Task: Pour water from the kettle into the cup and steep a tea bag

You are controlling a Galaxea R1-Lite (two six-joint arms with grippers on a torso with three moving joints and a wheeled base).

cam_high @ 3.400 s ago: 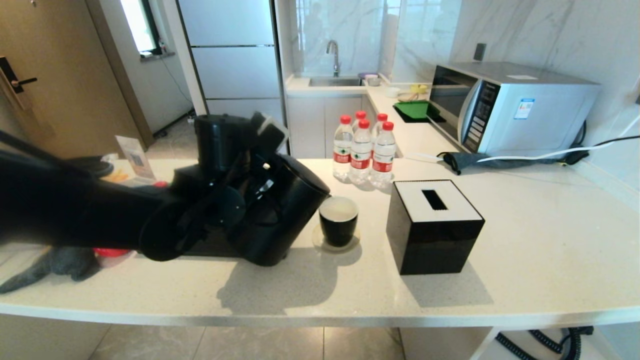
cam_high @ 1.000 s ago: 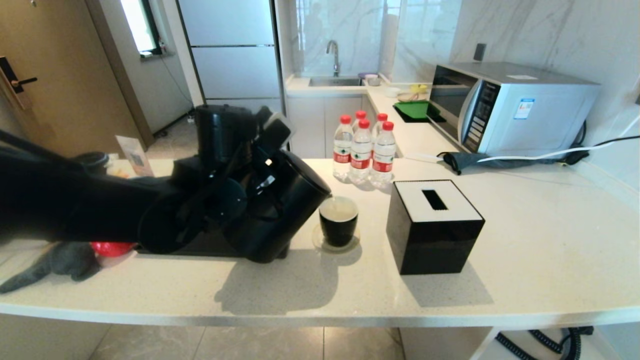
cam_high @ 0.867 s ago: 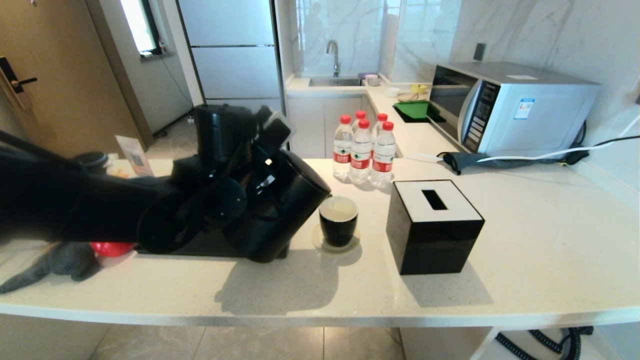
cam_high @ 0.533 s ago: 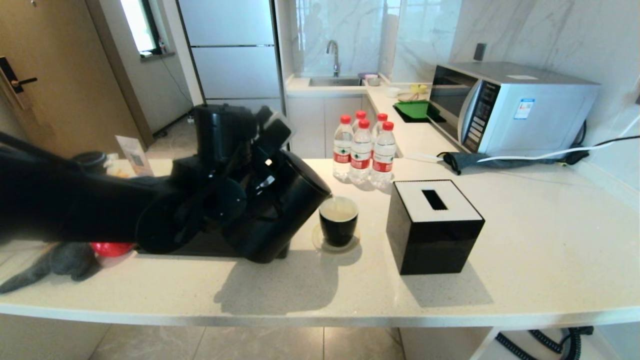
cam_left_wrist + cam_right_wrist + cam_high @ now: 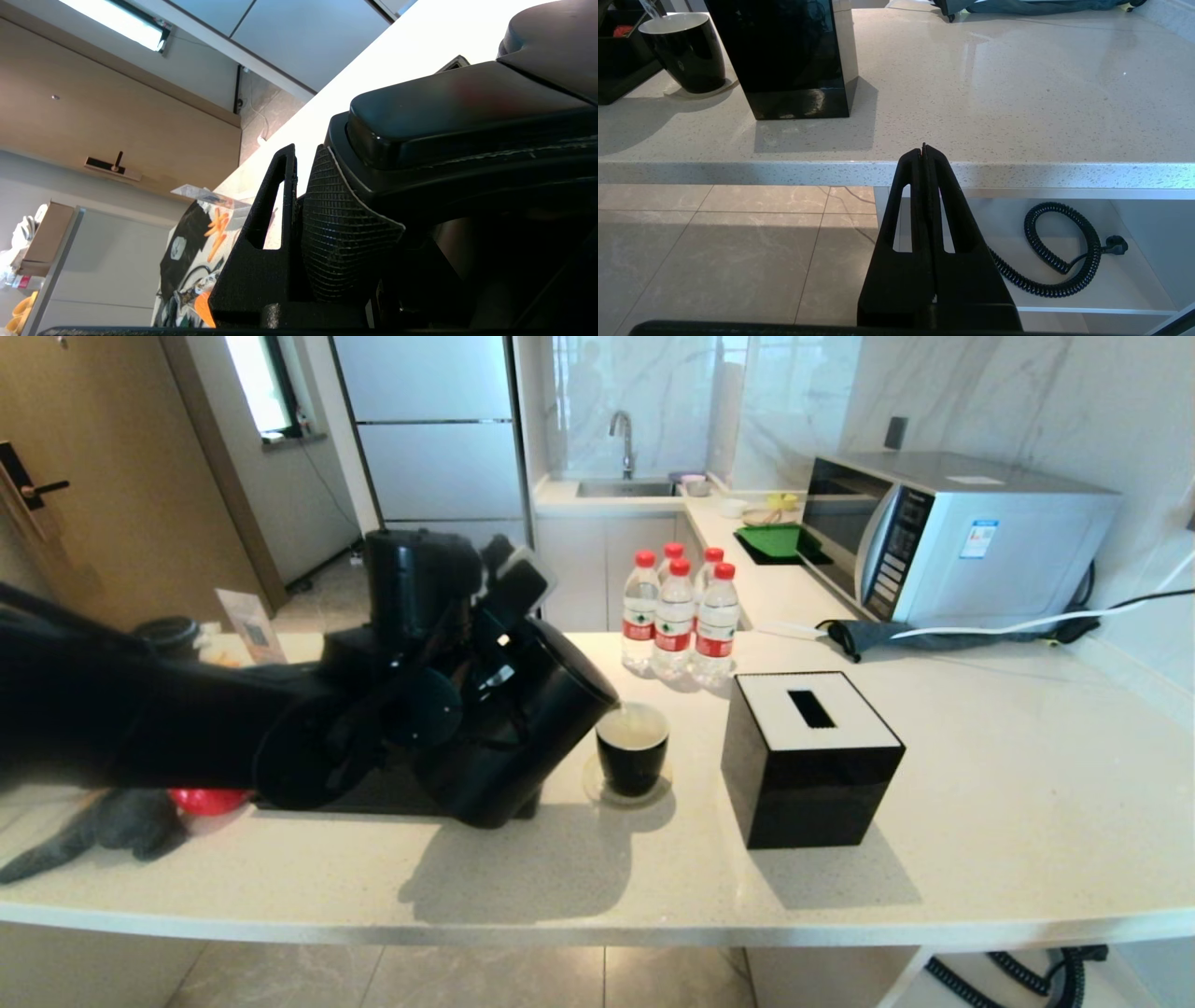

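Note:
My left gripper point(image 5: 493, 649) is shut on the loop handle of the black kettle point(image 5: 523, 728). One finger point(image 5: 275, 196) and its ribbed pad press against the handle point(image 5: 467, 107). The kettle is lifted off the counter and tipped to the right, with its spout over the rim of the black cup point(image 5: 632, 751). A thin stream of water point(image 5: 617, 711) runs from the spout into the cup, which holds a pale pool. The stream point(image 5: 650, 8) and the cup point(image 5: 684, 49) also show in the right wrist view. The tea bag is out of view. My right gripper point(image 5: 924, 149) is shut and empty, low before the counter's front edge.
A black tissue box point(image 5: 808, 756) stands just right of the cup. Several red-capped bottles point(image 5: 677, 616) are behind it, and a microwave point(image 5: 943, 537) is at the back right. A black tray point(image 5: 392, 798), a red item point(image 5: 210, 800) and a grey cloth point(image 5: 103, 831) lie under my left arm.
My left arm has lifted the kettle a little and tipped it further towards the cup. Water now runs from the spout into the cup. The right arm has not moved.

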